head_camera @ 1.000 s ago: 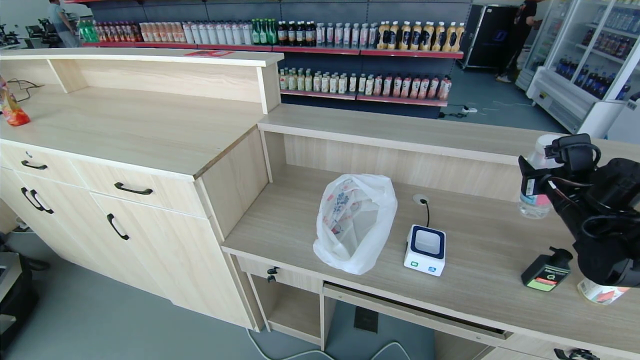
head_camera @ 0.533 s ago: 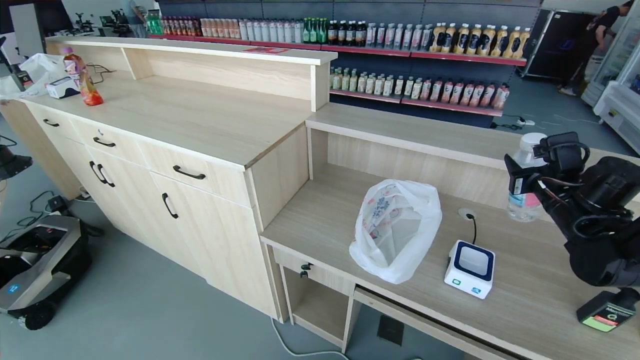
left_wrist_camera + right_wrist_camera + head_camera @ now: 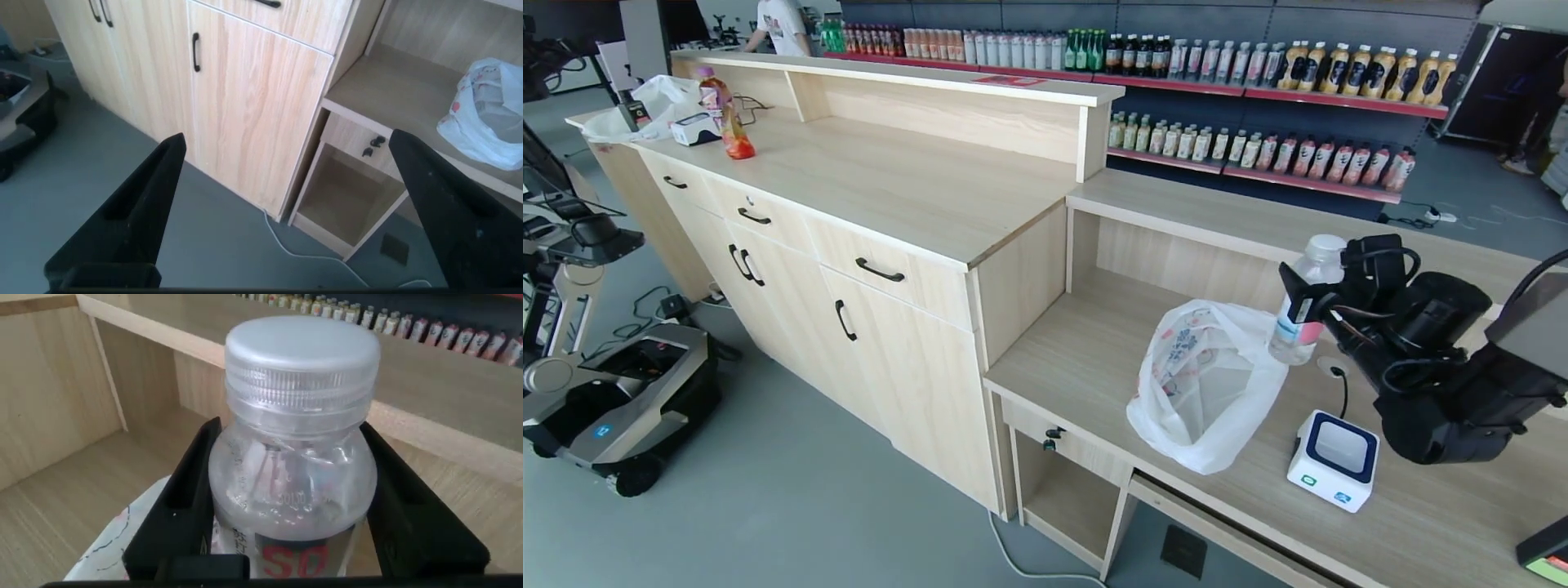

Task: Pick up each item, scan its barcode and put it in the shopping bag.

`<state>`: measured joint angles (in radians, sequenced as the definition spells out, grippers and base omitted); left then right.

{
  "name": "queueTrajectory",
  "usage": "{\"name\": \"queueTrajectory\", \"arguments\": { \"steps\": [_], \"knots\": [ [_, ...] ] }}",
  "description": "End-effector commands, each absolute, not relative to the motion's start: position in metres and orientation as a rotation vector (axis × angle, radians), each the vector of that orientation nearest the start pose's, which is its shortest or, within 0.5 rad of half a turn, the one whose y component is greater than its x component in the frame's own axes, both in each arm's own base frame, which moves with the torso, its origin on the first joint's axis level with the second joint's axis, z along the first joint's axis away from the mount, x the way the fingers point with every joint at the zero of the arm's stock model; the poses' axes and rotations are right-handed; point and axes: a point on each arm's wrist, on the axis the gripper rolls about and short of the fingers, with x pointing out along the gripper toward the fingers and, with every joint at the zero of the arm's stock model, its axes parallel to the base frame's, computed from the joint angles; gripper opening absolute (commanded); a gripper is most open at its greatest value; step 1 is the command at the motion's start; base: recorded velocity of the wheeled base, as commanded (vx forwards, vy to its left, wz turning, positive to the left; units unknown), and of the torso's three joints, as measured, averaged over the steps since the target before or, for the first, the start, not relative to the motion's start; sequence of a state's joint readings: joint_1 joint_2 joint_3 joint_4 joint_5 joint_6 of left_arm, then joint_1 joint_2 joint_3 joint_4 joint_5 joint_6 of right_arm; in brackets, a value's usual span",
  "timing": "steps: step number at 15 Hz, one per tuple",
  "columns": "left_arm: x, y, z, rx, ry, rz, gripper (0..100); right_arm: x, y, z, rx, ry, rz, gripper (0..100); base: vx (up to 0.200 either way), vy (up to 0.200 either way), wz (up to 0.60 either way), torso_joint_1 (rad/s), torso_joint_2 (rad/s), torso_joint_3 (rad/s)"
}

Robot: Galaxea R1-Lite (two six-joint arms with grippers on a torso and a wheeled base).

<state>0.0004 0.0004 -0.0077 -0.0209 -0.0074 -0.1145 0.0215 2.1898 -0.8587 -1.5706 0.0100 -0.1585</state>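
Right jaws grip a bottle (image 3: 1296, 329) near the open shopping bag (image 3: 1207, 394).

Bright even indoor light, soft shadows, wide-angle bending at edges

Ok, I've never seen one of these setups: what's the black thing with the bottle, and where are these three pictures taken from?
It's a two-armed robot at a shop counter. The wide picture comes from a camera on its head; the other two from cameras on its wrists, looking along each hand. The black thing is the right arm: its right hand grips a clear water bottle, roughly upright, close to the white shopping bag. The bag lies open on the counter, with a small white and blue barcode scanner next to it. The left hand is open and empty, over the floor by the cupboards.
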Motion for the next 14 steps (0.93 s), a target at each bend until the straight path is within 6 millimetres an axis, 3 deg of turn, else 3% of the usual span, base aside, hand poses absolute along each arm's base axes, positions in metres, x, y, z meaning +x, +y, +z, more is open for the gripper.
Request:
{"name": "queueTrajectory", "arguments": {
  "steps": [1, 5, 14],
  "knots": [
    [-0.023, 0.0, 0.08, -0.115, -0.029, -0.008, 100, 0.404, 0.016, 0.078, -0.114, -0.162, 0.058, 0, 0.0, 0.0, 0.0, 0.0, 0.0, 0.0],
    [-0.023, 0.0, 0.08, -0.115, -0.029, -0.008, 100, 0.425, 0.022, 0.052, -0.066, -0.149, 0.141, 0, 0.0, 0.0, 0.0, 0.0, 0.0, 0.0],
    [-0.023, 0.0, 0.08, -0.115, -0.029, -0.008, 100, 0.455, 0.024, 0.019, -0.073, -0.166, 0.197, 0, 0.0, 0.0, 0.0, 0.0, 0.0, 0.0]
  ]
}}
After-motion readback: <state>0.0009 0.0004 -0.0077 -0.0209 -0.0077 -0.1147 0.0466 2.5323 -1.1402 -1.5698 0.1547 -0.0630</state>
